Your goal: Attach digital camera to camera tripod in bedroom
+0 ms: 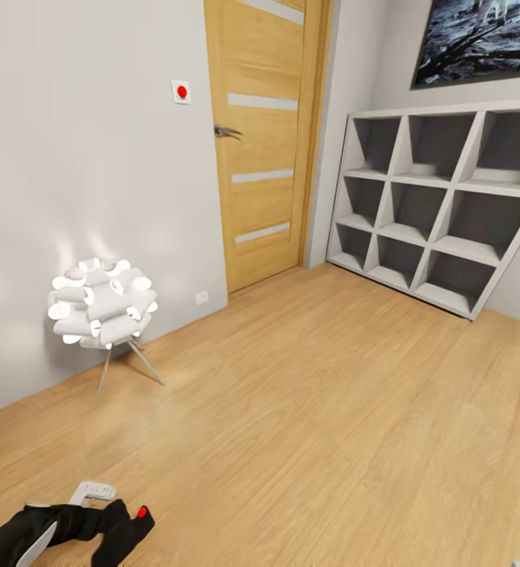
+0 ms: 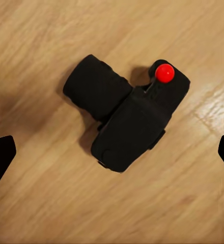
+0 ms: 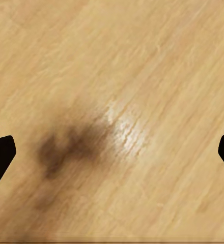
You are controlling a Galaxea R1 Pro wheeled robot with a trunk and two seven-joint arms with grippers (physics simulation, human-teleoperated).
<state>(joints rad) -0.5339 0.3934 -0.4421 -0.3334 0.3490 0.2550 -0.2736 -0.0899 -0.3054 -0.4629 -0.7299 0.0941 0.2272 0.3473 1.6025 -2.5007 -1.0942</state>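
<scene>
Before me: pale wood floor (image 1: 331,409), grey walls (image 1: 79,157), wooden door (image 1: 264,134), grey cube shelf (image 1: 441,205), glowing white lamp (image 1: 101,303).

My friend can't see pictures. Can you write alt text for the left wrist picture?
A small black digital camera with a red button lies on a light wood plank floor. The left end effector is above it, its two dark fingertips spread wide apart and not touching it.

A home bedroom: wood plank floor (image 1: 331,394), door (image 1: 264,134), cube shelf (image 1: 441,205) (grey), floor lamp (image 1: 101,303).
</scene>
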